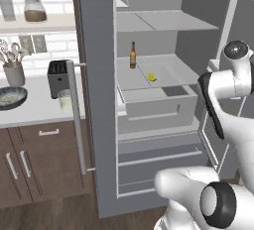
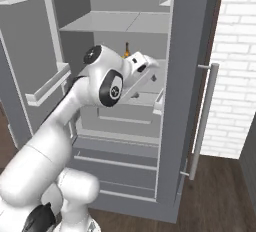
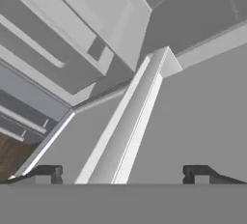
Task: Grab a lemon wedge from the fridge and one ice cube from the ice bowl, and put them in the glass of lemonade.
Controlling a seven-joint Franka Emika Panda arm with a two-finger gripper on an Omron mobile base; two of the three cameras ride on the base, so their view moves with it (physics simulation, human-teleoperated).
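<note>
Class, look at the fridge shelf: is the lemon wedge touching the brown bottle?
Apart. The left base view shows the lemon wedge lying on the fridge shelf, with bare shelf between it and the upright brown bottle.

Inside the open fridge (image 1: 99, 100), a pale grey shelf (image 1: 168, 73) holds a slim brown bottle (image 1: 132, 55) standing up at the back and the tiny lemon wedge (image 1: 152, 77) lying near the front; the two are apart. Beside the fridge, the white counter (image 1: 34, 107) holds the ice bowl (image 1: 10, 97), a grey utensil cup (image 1: 14, 74), a black toaster (image 1: 58, 78) and the glass of lemonade (image 1: 65, 100) just in front of the toaster.
</note>
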